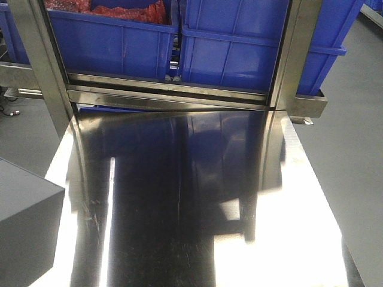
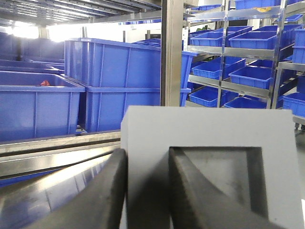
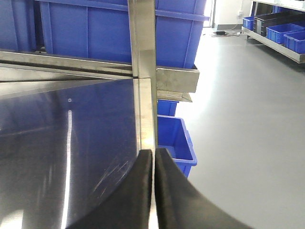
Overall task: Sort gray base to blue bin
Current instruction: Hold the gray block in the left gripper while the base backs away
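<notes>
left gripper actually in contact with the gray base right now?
Touching. Left wrist view: the left gripper straddles one wall of the gray base, one finger in the recess, one outside, both flush against that wall with no gap showing.

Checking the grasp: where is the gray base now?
Front view: the gray base is at the steel table's left edge, short of the blue bins; left wrist view: its wall is between the left gripper's fingers.
</notes>
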You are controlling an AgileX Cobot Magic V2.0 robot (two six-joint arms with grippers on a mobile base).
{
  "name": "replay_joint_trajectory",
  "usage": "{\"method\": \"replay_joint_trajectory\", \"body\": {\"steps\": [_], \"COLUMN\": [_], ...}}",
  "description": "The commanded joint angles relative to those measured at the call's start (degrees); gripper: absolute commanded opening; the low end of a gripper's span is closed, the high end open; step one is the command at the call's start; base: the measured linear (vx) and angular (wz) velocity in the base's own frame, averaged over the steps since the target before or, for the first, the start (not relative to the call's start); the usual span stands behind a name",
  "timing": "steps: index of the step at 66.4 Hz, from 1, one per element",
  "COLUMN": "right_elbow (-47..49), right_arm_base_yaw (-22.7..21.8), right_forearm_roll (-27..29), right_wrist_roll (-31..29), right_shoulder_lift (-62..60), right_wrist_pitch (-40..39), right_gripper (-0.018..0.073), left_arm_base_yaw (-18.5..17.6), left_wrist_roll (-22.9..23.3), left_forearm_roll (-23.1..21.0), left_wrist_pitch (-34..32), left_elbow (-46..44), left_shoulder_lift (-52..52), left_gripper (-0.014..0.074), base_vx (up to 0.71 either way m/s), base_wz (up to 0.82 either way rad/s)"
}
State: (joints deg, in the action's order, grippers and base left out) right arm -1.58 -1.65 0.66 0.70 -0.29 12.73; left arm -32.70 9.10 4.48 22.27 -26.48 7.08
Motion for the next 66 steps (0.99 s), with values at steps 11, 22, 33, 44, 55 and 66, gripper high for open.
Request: {"method": "replay_joint_trajectory", "body": {"steps": [11, 22, 33, 44, 55, 66], "right_elbow": [-0.12, -0.12, -0.12, -0.12, -0.12, -0.12], "right_arm_base_yaw": [-0.15, -0.15, -0.15, -0.15, -0.15, -0.15], "right_forearm_roll": [-0.26, -0.26, -0.26, -0.26, -0.26, -0.26], "right_wrist_roll": [-0.70, -0.70, -0.70, -0.70, -0.70, -0.70], "right_shoulder_lift": [1.03, 1.03, 1.03, 1.03, 1.03, 1.03], "right_wrist_pitch": [-4.14, -4.14, -4.14, -4.14, -4.14, -4.14], "right_gripper": [-0.0005, -0.0005, -0.0005, -0.0005, -0.0005, -0.0005], "left_arm_base_yaw": [-0.23, -0.23, -0.23, -0.23, -0.23, -0.23], "left_wrist_roll": [0.77, 0.77, 0.77, 0.77, 0.77, 0.77], "left_forearm_roll": [-0.09, -0.09, -0.09, -0.09, -0.09, -0.09], "left_wrist_pitch": [-6.26, -6.26, -6.26, -6.26, -6.26, -6.26], "left_elbow": [-1.54, -1.54, -1.54, -1.54, -1.54, -1.54], "left_shoulder_lift": [0.72, 0.72, 0.72, 0.72, 0.72, 0.72], "left_gripper": [-0.0006, -0.0006, -0.0006, -0.0006, -0.0006, -0.0006], "base_vx": [0.00, 0.00, 0.00, 0.00, 0.00, -0.04], "base_wz": [0.00, 0.00, 0.00, 0.00, -0.01, -0.09]}}
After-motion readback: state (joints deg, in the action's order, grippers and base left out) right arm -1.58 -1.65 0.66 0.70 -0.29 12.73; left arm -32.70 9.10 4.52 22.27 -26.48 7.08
